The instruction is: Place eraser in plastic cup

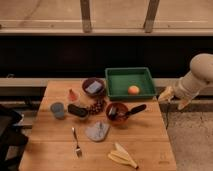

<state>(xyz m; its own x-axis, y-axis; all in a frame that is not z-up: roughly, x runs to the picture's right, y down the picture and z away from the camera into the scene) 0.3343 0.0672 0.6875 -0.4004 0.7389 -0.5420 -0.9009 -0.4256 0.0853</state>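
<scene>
The eraser (pixel 77 110), a small black oblong block, lies on the wooden table (pixel 145 145) at the left. The plastic cup (pixel 57 109), small and grey-blue, stands upright just left of the eraser, a small gap between them. My gripper (pixel 172 98) hangs off the table's right edge, at the end of the pale arm (pixel 197 75), far from both the eraser and the cup. It holds nothing that I can see.
A green tray (pixel 116 85) with an orange stands at the back. A dark maroon bowl (pixel 93 88) holds a blue-grey pad. A red-brown bowl (pixel 118 112) holds a black-handled utensil. Grapes (pixel 96 105), a fork (pixel 76 142), a grey cloth (pixel 97 131) and a banana (pixel 122 156) lie around.
</scene>
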